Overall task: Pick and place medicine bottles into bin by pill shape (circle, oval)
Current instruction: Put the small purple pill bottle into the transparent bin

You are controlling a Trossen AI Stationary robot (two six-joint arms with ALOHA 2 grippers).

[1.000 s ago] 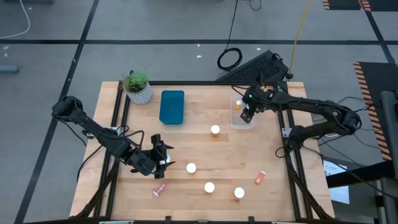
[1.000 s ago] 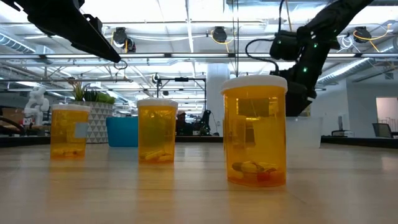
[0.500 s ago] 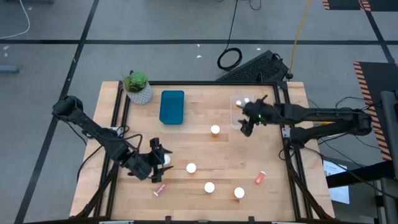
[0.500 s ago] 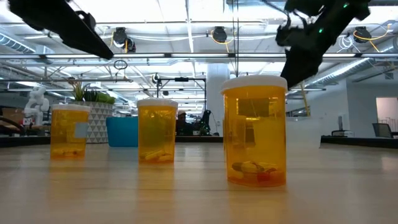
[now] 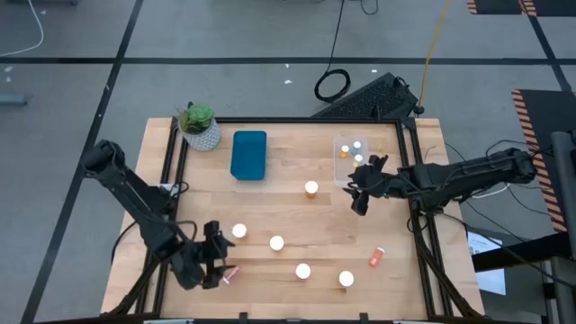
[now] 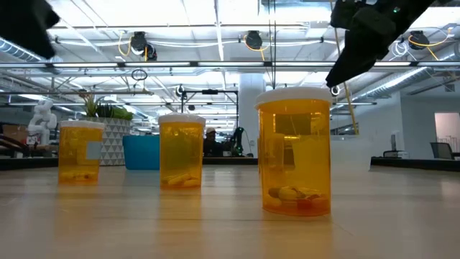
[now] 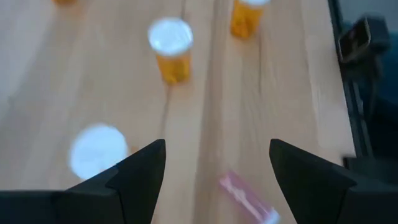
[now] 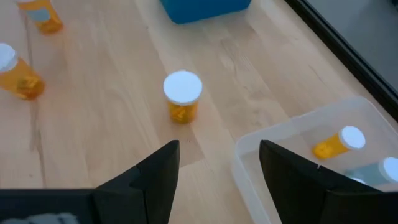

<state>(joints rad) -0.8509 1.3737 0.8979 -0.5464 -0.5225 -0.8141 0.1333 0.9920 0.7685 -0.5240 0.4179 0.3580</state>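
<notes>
Near table's front edge: left pincer [image 5: 219, 256], open.

Pink bottle [image 7: 247, 196] blurred in left wrist view, pill shapes too small to tell, clear bin [image 8: 298, 162] cut off

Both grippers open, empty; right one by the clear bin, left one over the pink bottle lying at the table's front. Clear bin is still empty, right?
Not empty. The clear plastic bin already holds bottles: the right wrist view shows an orange white-capped bottle lying inside. The rest stands: the right gripper is open beside the bin, and the left gripper is open by the slim pink bottle.
</notes>
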